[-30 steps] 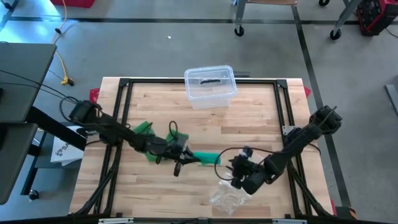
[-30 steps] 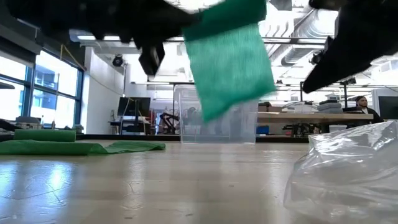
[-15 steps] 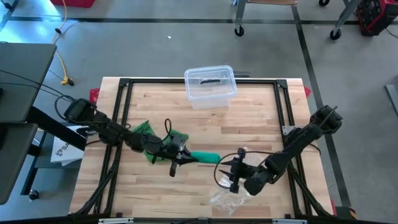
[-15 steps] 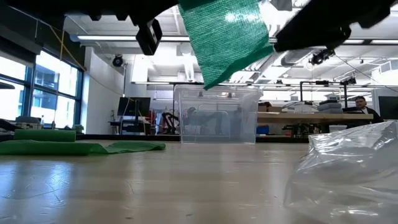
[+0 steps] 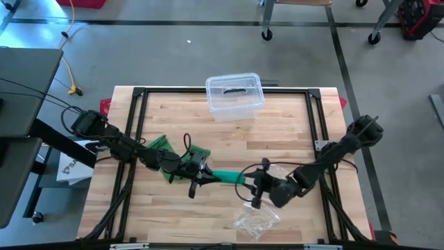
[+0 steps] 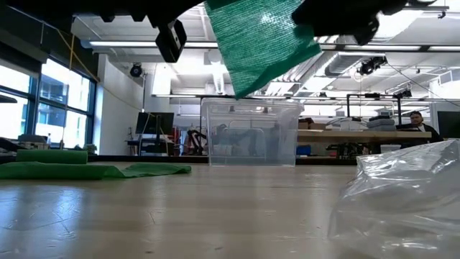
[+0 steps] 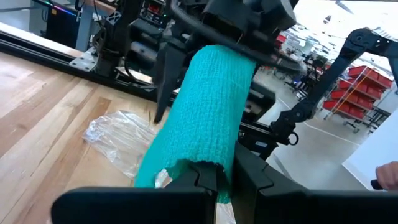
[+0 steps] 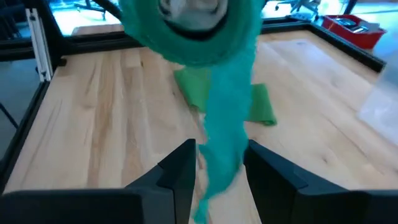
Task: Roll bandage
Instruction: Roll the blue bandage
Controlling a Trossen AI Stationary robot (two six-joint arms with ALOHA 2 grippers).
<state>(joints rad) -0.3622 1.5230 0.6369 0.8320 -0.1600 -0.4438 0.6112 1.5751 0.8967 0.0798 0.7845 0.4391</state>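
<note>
Since 0.5 s ago, right gripper has closed in on the free end of the green bandage; it was apart from it, toward 4 o'clock. Now its fingers straddle the hanging strip, jaws apart, not clamped. Left gripper is clenched on the bandage roll, held above table centre; in the left wrist view the roll sits between that arm's fingers. Separate green cloth sits toward 9 o'clock and lies bunched on the wood. Clear plastic bag lies at 5 o'clock, near the front edge. Clear lidded bin at 12 o'clock.
</note>
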